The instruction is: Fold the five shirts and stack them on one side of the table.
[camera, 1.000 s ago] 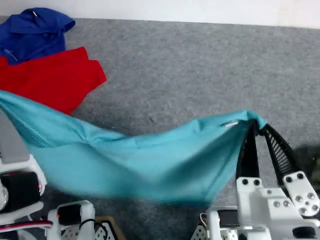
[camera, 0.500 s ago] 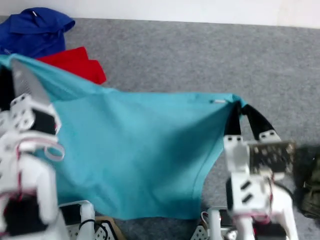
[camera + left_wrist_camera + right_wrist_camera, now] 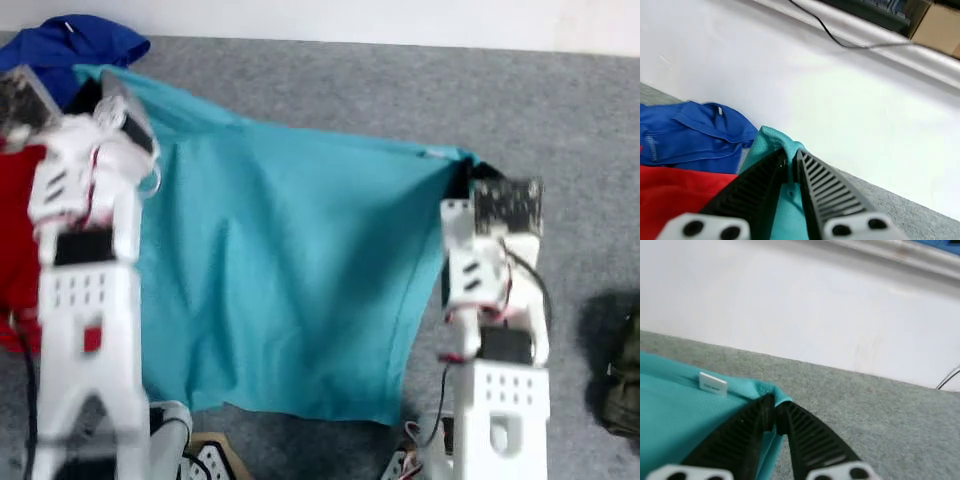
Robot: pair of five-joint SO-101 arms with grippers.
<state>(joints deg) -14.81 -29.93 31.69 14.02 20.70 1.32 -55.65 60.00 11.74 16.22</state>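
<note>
Your room is the table (image 3: pixel 570 120) at right; teal shirt (image 3: pixel 290 270) blocks the middle, red shirt (image 3: pixel 15 250) and blue shirt (image 3: pixel 70 40) the left.

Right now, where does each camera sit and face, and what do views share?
High view: above the arms' side, looking down on the teal shirt stretched between both arms.
Left wrist view: along the left gripper toward the wall, past blue shirt and red shirt.
Right wrist view: along the right gripper toward the wall.
Shared: the teal shirt, in all three.
</note>
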